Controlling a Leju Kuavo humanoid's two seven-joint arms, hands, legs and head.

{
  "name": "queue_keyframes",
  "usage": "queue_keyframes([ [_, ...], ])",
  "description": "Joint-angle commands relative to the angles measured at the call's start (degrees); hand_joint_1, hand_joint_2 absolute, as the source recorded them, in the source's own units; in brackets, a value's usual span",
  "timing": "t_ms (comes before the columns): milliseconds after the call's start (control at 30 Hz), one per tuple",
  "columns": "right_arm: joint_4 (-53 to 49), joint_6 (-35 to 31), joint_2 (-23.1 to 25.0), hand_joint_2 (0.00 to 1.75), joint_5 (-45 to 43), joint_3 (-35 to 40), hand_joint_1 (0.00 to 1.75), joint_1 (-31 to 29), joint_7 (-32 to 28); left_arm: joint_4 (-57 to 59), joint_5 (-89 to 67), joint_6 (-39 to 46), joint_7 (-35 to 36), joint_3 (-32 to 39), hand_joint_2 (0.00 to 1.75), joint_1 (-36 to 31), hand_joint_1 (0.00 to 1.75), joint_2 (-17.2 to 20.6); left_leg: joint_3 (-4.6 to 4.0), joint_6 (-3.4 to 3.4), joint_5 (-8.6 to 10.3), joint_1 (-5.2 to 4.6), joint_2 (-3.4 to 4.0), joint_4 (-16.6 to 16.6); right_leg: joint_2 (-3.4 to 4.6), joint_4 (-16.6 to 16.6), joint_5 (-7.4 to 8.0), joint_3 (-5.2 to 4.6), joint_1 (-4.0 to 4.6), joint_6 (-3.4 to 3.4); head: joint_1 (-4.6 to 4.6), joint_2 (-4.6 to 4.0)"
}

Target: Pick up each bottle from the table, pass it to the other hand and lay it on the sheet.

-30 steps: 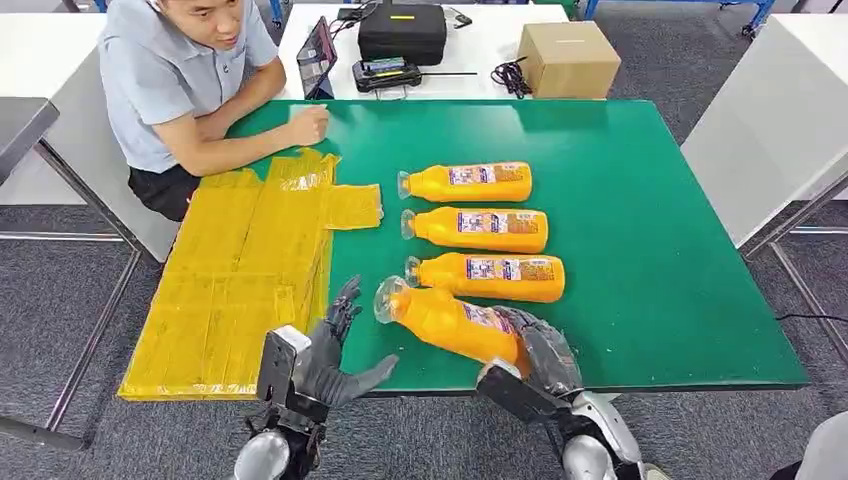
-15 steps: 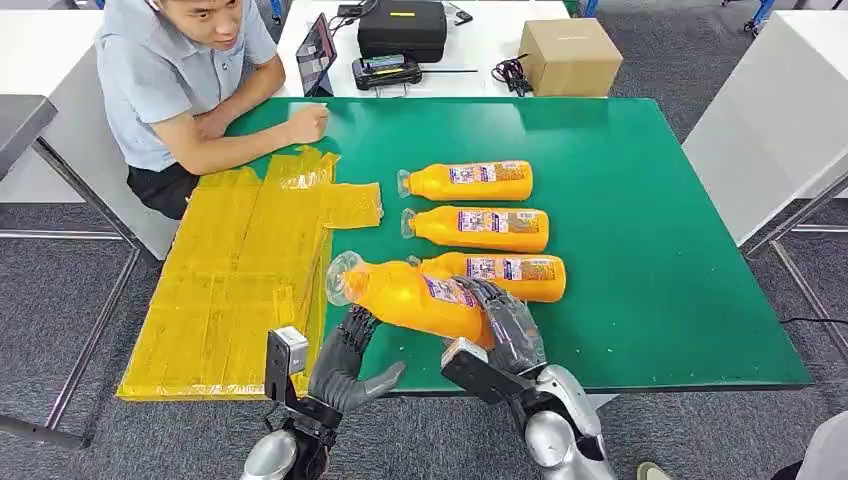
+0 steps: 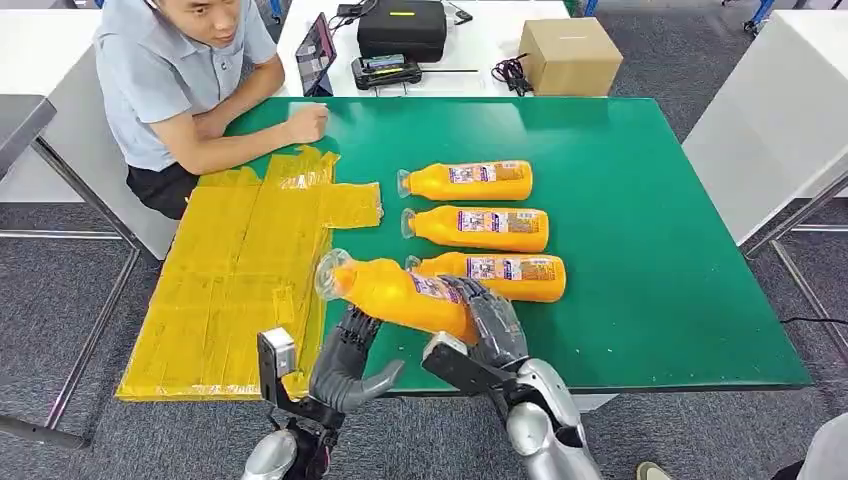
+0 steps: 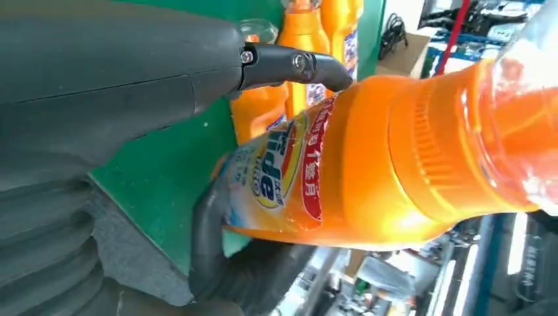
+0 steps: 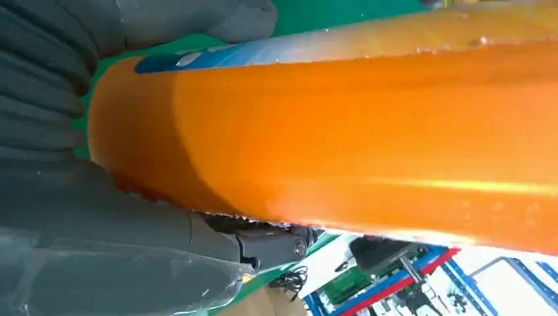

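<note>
Right hand (image 3: 487, 322), gripping the bottle (image 3: 400, 292), has carried it over the open left hand (image 3: 345, 362); handover is imminent.

Green-topped desk (image 3: 650, 250) on metal legs, grey carpet floor (image 3: 60, 290), white table (image 3: 480, 45) behind with black case (image 3: 402, 28) and cardboard box (image 3: 568, 57), seated person (image 3: 170, 80) leaning in, even indoor light
</note>
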Motion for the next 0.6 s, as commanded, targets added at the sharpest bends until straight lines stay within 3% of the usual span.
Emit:
queue_keyframes([
  [33, 10.5, -1.2, 2.9, 1.75, 2.8, 4.8, 1.75, -4.2, 0.8, 2.1, 0.2, 6.0, -0.8, 0.1, 1.75, -3.3, 0.00, -0.9, 0.13, -0.09, -0.06, 0.06, 0.09, 0.0, 0.06, 0.0, -0.02, 0.12, 0.07, -0.12, -0.02, 0.00],
  [233, 9.1, -1.5, 3.2, 1.75, 3.4, 7.8, 1.75, -3.3, 0.7, 3.3, 1.0, 10.2, -1.9, 0.7, 1.75, -4.4, 0.00, -0.9, 0.14, -0.08, -0.04, 0.05, 0.05, 0.0, 0.03, 0.0, -0.03, 0.13, 0.05, -0.11, 0.00, 0.00],
  [567, 10.8, -1.0, 3.3, 1.75, 2.1, 8.2, 1.75, -3.1, 0.7, 3.5, 3.2, 9.8, -2.2, 0.5, 1.75, -4.7, 0.00, -0.9, 0.12, -0.08, -0.04, 0.05, 0.00, 0.0, -0.01, 0.0, -0.03, 0.13, 0.05, -0.10, 0.02, 0.00],
  [600, 11.0, -0.9, 3.4, 1.75, 1.6, 7.8, 1.75, -3.0, 0.6, 3.1, 3.5, 9.5, -2.4, 0.5, 1.75, -4.5, 0.23, -0.9, 0.19, -0.11, -0.07, 0.07, 0.02, 0.0, -0.01, 0.0, -0.07, 0.19, 0.06, -0.14, 0.02, 0.00],
])
